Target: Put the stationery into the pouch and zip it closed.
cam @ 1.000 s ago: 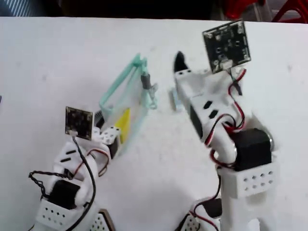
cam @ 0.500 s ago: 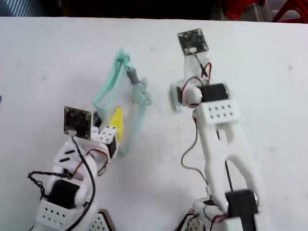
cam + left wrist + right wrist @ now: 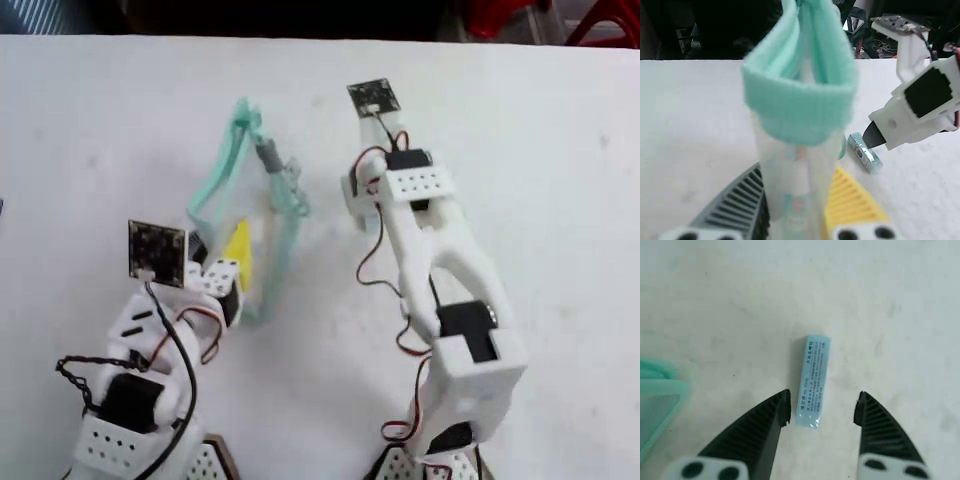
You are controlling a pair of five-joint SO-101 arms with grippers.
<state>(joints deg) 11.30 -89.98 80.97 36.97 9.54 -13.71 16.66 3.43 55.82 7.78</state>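
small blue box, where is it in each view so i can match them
High view: the small blue box lies right of the pouch, partly under the right arm.
Left wrist view: the box lies beside the pouch, below the right arm.
Right wrist view: the box lies between the open right end effector fingers.
Shared landmark: the teal pouch.

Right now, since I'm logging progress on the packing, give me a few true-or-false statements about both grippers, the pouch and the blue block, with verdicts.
1. The right gripper is open over the blue block. True.
2. The blue block is inside the pouch. False: it lies on the table, beside the pouch.
3. The left gripper is shut on the pouch. True.
4. The right gripper grips the pouch. False: it holds nothing and is apart from the pouch.
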